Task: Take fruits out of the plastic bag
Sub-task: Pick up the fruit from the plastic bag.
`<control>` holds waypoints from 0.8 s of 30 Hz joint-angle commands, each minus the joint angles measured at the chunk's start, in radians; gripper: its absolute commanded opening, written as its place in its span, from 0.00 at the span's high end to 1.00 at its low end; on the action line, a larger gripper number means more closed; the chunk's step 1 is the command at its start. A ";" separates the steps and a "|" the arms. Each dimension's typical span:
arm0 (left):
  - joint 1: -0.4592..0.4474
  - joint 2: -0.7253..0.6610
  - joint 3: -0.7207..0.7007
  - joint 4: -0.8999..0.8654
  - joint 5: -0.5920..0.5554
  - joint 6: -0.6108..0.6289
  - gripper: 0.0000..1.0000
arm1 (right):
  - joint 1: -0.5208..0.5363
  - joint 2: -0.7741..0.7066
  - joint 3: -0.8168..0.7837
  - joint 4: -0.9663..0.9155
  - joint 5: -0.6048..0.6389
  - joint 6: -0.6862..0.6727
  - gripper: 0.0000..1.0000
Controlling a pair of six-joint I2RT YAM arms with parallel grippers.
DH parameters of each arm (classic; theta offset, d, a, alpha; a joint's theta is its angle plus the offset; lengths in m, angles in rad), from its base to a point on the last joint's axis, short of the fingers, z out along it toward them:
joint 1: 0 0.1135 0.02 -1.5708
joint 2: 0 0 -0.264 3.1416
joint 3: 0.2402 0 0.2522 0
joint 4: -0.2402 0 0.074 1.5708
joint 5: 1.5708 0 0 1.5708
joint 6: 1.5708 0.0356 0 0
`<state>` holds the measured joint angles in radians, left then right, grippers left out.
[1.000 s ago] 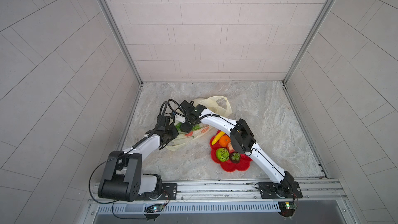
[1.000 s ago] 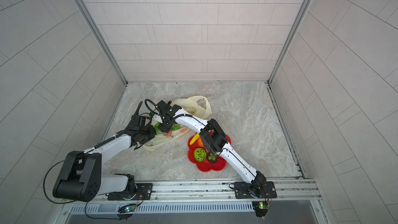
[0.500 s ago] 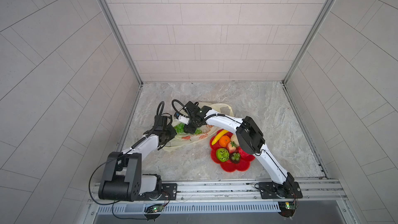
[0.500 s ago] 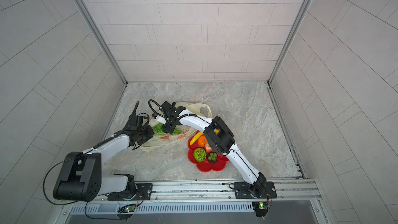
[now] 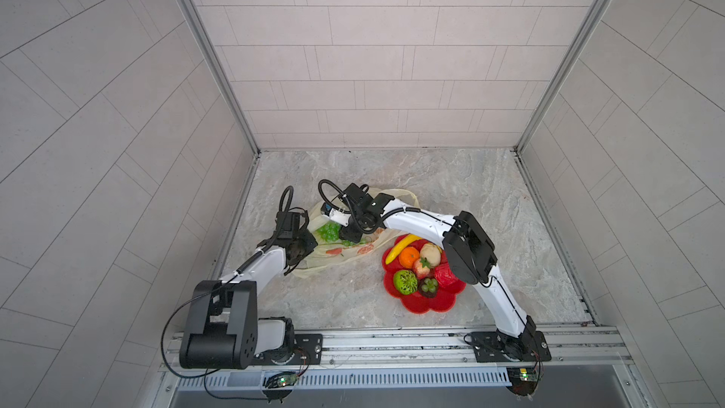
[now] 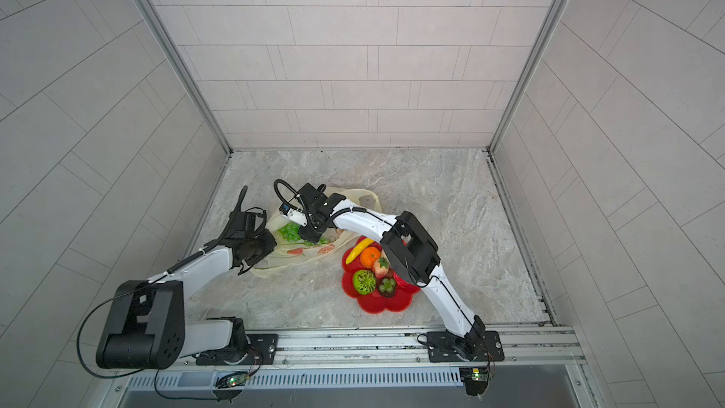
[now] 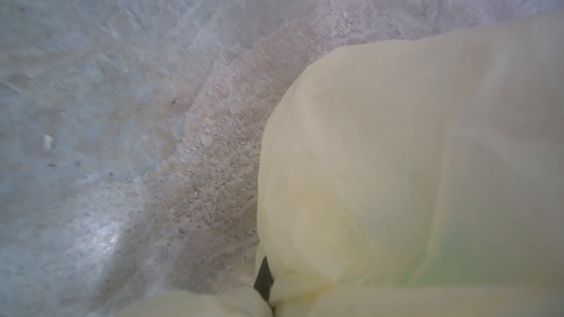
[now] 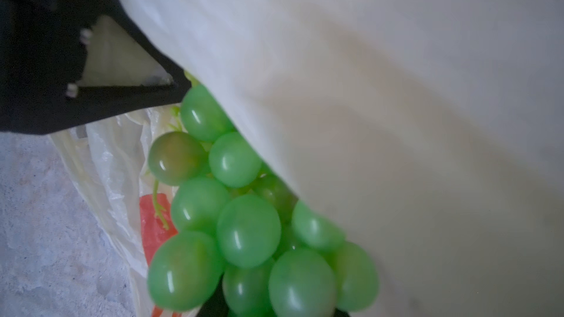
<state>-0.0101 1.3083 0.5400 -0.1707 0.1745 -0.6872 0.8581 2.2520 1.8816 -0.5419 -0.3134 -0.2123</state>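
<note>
Locate the plastic bag (image 5: 337, 257) on the table (image 5: 451, 190), left of centre. You find the grape bunch (image 5: 327, 231) in its far-left open end. Just right of the bag sits the plate (image 5: 425, 308). The banana (image 5: 400, 247) and orange (image 5: 410, 257) lie side by side on its far-left part.

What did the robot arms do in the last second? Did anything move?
The right pincer drew back rightward in the plastic bag and narrowed around the green grape bunch; whether it grips yet is unclear. Its elbow swung rightward. The left pincer kept pinching the bag's edge; the fruits on the red plate stayed put.
</note>
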 commanded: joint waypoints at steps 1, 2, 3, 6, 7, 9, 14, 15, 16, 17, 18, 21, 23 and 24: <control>0.024 0.005 -0.008 -0.007 -0.013 -0.016 0.93 | 0.002 -0.092 -0.039 0.030 0.001 -0.033 0.67; 0.031 0.006 -0.008 -0.006 -0.011 -0.018 0.93 | 0.002 -0.103 -0.051 0.031 0.006 -0.037 0.67; 0.036 0.006 -0.008 -0.006 -0.009 -0.019 0.93 | 0.002 -0.112 -0.057 0.030 0.014 -0.038 0.68; 0.054 0.002 -0.014 -0.006 -0.006 -0.024 0.93 | 0.002 -0.148 -0.089 0.035 0.038 -0.054 0.69; 0.060 -0.003 -0.018 -0.007 -0.006 -0.024 0.93 | 0.001 -0.161 -0.099 0.034 0.046 -0.057 0.69; 0.071 -0.013 -0.023 -0.012 -0.010 -0.026 0.93 | -0.002 -0.178 -0.104 0.026 0.052 -0.062 0.69; 0.095 -0.034 -0.030 -0.034 -0.030 -0.028 0.93 | -0.005 -0.235 -0.125 0.003 0.066 -0.075 0.70; 0.100 -0.035 -0.031 -0.035 -0.032 -0.027 0.93 | -0.005 -0.253 -0.134 0.005 0.069 -0.075 0.70; 0.104 -0.035 -0.032 -0.036 -0.028 -0.027 0.93 | -0.007 -0.268 -0.143 0.004 0.073 -0.071 0.70; 0.106 -0.032 -0.032 -0.036 -0.027 -0.028 0.93 | -0.008 -0.279 -0.146 0.000 0.080 -0.067 0.70; 0.108 -0.031 -0.032 -0.037 -0.028 -0.027 0.93 | -0.008 -0.293 -0.148 -0.005 0.095 -0.058 0.71; 0.112 -0.027 -0.032 -0.037 -0.023 -0.026 0.93 | -0.010 -0.336 -0.154 -0.036 0.111 -0.040 0.72; 0.111 -0.025 -0.032 -0.037 -0.020 -0.025 0.93 | -0.010 -0.374 -0.179 -0.040 0.114 -0.029 0.72; 0.112 -0.026 -0.032 -0.037 -0.019 -0.025 0.93 | -0.010 -0.394 -0.194 -0.046 0.116 -0.024 0.72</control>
<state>0.0940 1.2922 0.5175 -0.1890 0.1638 -0.7078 0.8516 1.9312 1.7042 -0.5556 -0.2153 -0.2501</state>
